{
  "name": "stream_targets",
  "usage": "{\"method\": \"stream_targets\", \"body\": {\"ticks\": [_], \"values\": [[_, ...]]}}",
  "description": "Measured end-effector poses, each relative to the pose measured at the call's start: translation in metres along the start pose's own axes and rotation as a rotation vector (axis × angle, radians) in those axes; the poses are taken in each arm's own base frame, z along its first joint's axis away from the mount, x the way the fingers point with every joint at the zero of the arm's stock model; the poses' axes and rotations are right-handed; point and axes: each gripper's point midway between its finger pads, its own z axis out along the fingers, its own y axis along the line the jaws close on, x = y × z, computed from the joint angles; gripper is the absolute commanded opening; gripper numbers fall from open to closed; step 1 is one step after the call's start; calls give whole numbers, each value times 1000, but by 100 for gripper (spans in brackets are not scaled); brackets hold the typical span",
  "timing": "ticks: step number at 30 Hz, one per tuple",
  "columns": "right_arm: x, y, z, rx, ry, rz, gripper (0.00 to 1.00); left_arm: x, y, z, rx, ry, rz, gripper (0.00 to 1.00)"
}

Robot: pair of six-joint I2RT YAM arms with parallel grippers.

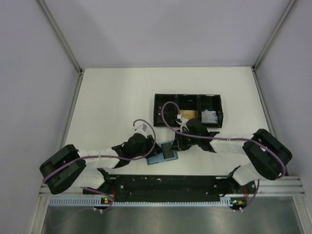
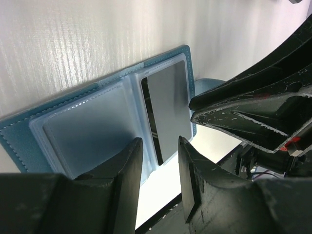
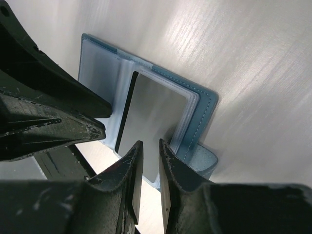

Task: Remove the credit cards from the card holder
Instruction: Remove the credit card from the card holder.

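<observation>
the card holder (image 1: 163, 152) lies open at near centre; its black card (image 3: 151, 109) looks light, stiff, slick, best taken by its near edge; left gripper (image 2: 160, 161) spread over it; right gripper (image 3: 151, 165) nearly pressed together, grip unclear

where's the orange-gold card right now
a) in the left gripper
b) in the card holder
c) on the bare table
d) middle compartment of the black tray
d: the orange-gold card lies in the middle compartment of the black tray, next to the white paper wad in the right-hand one.
</observation>
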Motion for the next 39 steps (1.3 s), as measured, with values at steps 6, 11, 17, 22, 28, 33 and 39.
{"method": "stream_targets", "body": {"ticks": [6, 11, 17, 22, 28, 33, 39], "values": [[1, 3, 3, -23, 6, 7, 19, 4, -1, 4, 15, 16, -24, 39], [3, 4, 5, -35, 18, 18, 18, 6, 0, 6, 23, 22, -46, 39], [2, 5, 5, -37, 13, 25, 18, 7, 0, 6, 28, 23, -62, 39], [-4, 0, -4, 17, -20, 15, 19, 7, 2, 6, 24, 19, -68, 38], [-6, -3, -10, 44, -33, 0, 19, 6, 2, 5, 21, 15, -67, 39], [0, -7, -6, 51, -9, 9, 18, 6, 2, 5, 21, 15, -67, 38], [7, -9, 0, 39, 25, 19, 11, 7, 2, 5, 20, 15, -67, 36]]}}
